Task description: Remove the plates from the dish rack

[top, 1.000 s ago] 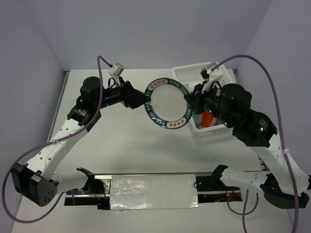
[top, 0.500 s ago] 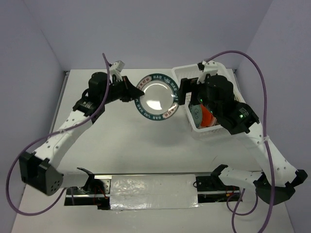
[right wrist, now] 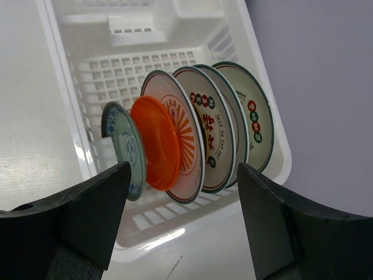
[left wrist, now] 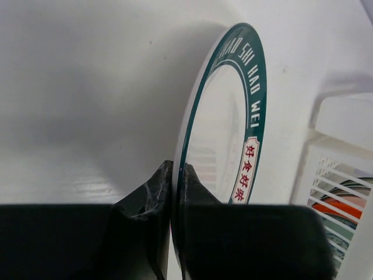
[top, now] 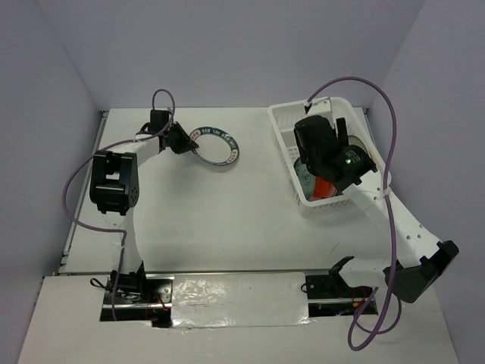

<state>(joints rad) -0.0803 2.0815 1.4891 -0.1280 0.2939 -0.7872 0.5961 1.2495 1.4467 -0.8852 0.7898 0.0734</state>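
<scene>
A teal-rimmed plate with red characters is at the far left-centre of the table, and my left gripper is shut on its rim. In the left wrist view both fingers pinch the edge of that plate. The white dish rack stands at the far right. Several plates stand on edge in it: a small blue-white one, an orange one, an orange sunburst one and white ones with coloured marks. My right gripper hovers open above them, touching none.
The rack's near rim lies just below my right fingers, and its small end compartment is at the far end. The rack's slotted wall shows to the right of the held plate. Purple-grey walls close the table at the back and sides.
The right gripper let go of the teal-rimmed plate and drew back over the rack. The left gripper shut on the plate and carried it left and lower, toward the table's far left.
</scene>
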